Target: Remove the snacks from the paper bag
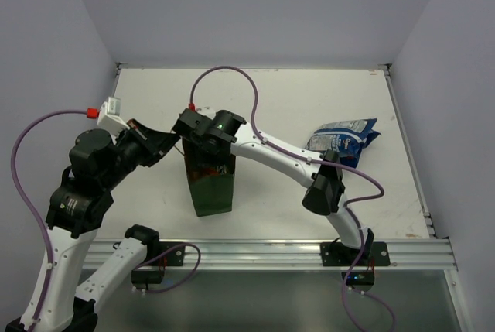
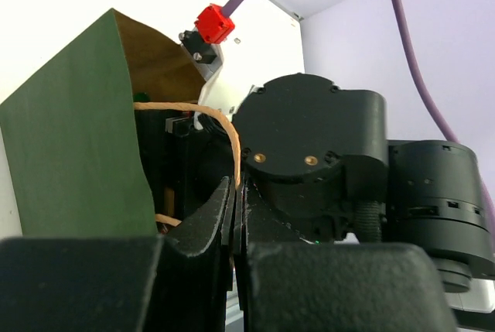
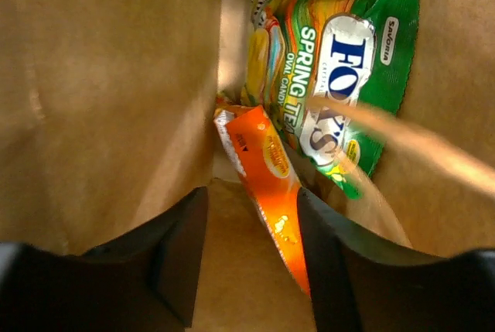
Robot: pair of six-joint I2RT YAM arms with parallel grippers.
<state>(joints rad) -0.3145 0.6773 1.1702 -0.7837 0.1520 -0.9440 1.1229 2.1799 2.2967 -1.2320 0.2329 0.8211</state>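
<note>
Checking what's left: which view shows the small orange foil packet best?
Right wrist view: the small orange foil packet lies clearly visible inside the dark green paper bag, framed by the open right gripper. In the top view the right arm covers the bag's mouth; the left wrist view shows only its outer wall, handle and a patch of its brown inside.

A paper bag [image 1: 213, 193] is shown dark green outside, plain kraft brown inside. An orange packet [image 3: 271, 185], a green packet [image 3: 332, 77] printed with yellow shapes and white lettering, and a blue-and-white bag [image 1: 344, 140] are seen.

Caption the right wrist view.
Open right gripper inside the paper bag, over an orange packet and a green candy packet.
</note>
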